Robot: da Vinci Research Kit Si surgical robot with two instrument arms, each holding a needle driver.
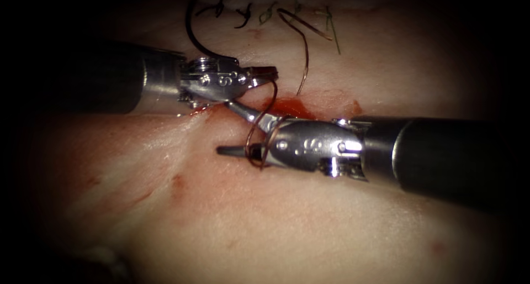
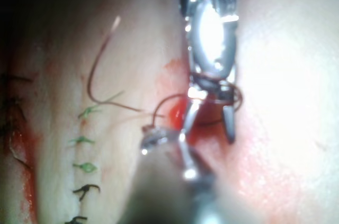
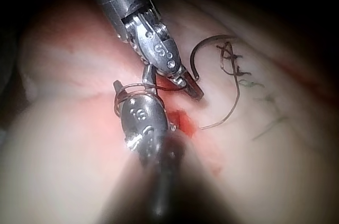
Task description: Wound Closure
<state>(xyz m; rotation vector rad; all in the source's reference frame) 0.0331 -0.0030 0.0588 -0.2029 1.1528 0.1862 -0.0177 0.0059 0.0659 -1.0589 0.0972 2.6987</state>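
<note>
1. The dark, curved steel needle lies up and to the left of the pool of red fluid. It arcs past the wrist of the left arm's silver needle driver. Neither tool holds it, and I cannot tell whether its tip is in the tissue.
2. The thin reddish-brown thread runs from the left driver's jaw tips, just left of the fluid, down to the right driver. There it coils around the base of both jaws.
3. The left driver's jaws are pressed together on that thread. The right wrist view shows the same.
4. The right arm's silver needle driver has its jaws spread wide. One points toward the left driver beside the fluid. The other, below the fluid, clamps nothing.
5. A loose thread tail hangs above the fluid.
6. A row of dark and green stitch knots sits farther up on the pale pork tissue.
</note>
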